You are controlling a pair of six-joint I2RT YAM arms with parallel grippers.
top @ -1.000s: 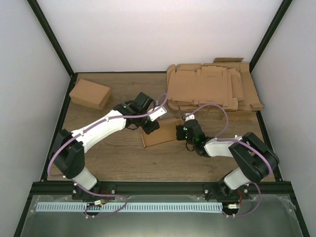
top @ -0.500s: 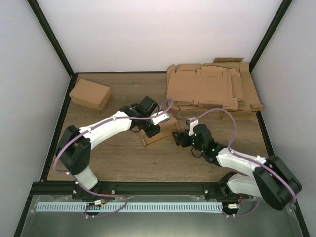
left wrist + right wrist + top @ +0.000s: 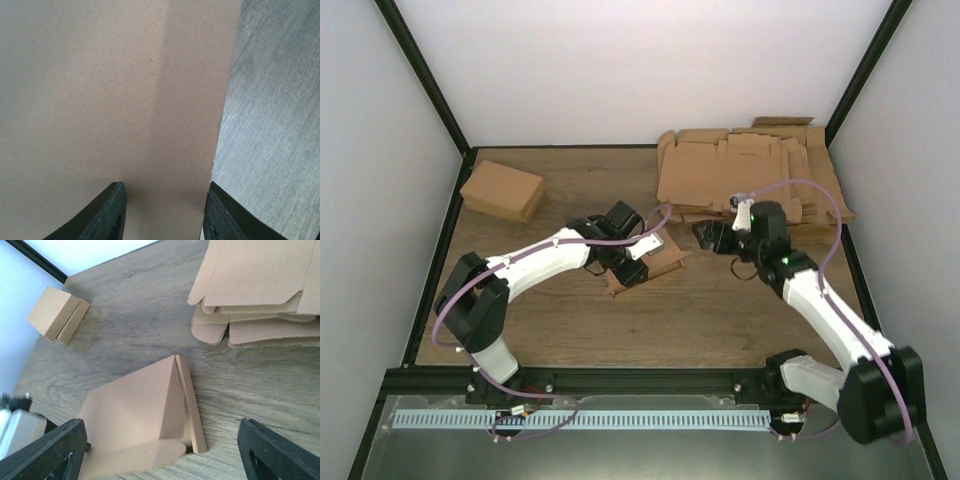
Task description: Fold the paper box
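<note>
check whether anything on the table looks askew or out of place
The paper box mid-table is only half folded: its large panel slants up against a side wall, leaving a gap at one corner. The pile of flat blanks at the far right is fanned unevenly, tabs poking out. The closed box far left looks tidy.

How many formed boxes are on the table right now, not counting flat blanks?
2: the paper box at centre under the left hand, and a closed box at the far left. The blank pile could hide more.
</note>
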